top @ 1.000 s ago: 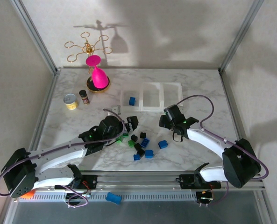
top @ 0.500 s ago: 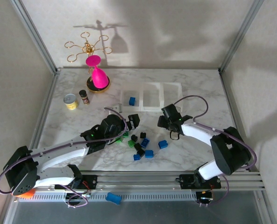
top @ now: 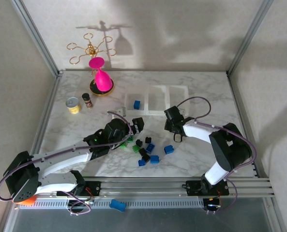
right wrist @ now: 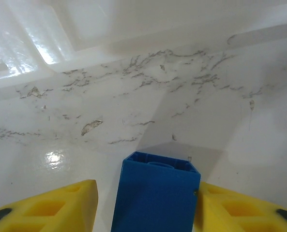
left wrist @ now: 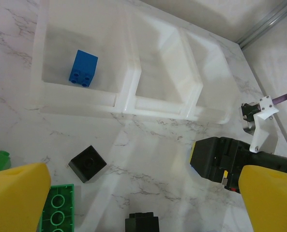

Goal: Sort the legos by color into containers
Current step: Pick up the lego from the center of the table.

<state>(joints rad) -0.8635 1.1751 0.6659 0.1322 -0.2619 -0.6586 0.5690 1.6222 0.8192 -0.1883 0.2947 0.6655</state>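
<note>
The left fingers (left wrist: 17,198) are spread wide over a green brick (left wrist: 58,212) and a black brick (left wrist: 87,163). A blue brick (left wrist: 83,68) lies in the tray's (left wrist: 128,87) left box. The right fingers (right wrist: 51,208) are around a second blue brick (right wrist: 155,198); I cannot tell if they squeeze it.

White arms (top: 61,157), black joints (top: 22,176), purple cables (top: 196,99)

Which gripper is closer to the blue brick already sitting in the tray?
Left. The left gripper hovers just in front of the tray compartment holding the blue brick; the right gripper sits farther right along the tray's front.
</note>
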